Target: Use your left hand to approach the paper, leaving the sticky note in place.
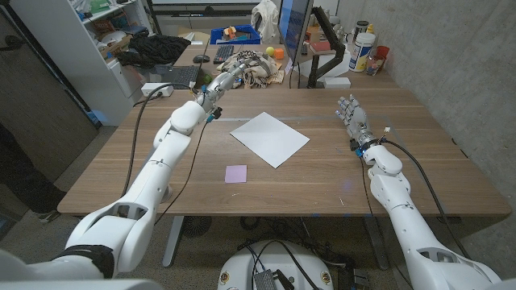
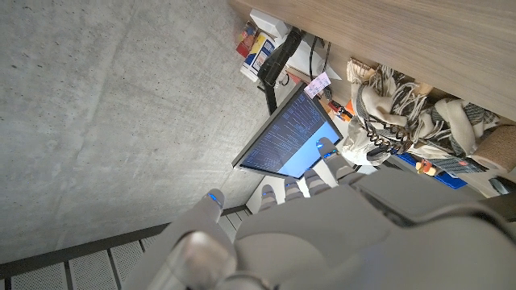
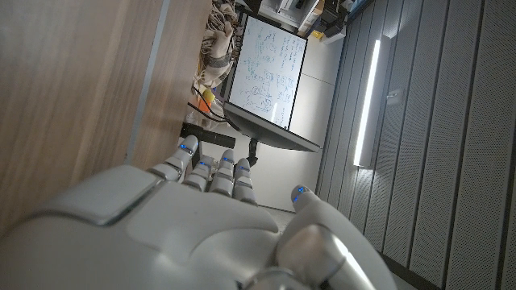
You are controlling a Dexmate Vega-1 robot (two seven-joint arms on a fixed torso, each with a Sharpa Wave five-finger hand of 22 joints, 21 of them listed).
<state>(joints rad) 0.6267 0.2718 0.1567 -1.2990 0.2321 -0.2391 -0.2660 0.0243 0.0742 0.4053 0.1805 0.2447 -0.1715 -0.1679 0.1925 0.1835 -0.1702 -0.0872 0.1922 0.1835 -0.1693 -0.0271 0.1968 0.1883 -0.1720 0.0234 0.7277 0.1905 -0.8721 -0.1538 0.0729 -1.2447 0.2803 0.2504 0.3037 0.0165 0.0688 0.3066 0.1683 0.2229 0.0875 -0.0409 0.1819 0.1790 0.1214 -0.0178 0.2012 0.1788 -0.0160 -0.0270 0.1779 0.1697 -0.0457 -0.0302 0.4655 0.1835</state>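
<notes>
Nearest, on the near middle of the wooden table [image 1: 419,181]: purple sticky note [image 1: 235,173], lying flat and untouched, well apart from both hands. Just beyond it, white paper [image 1: 269,138], a single sheet turned cornerwise at the table's middle, nothing on it; off to its right, right hand [image 1: 351,115] standing on its edge with fingers straight, close together and holding nothing. Farthest, left hand [image 1: 227,80] stretched out past the paper's far left corner toward the table's back edge, fingers extended and empty, pointing at the clutter and monitor [image 1: 295,32] behind.
</notes>
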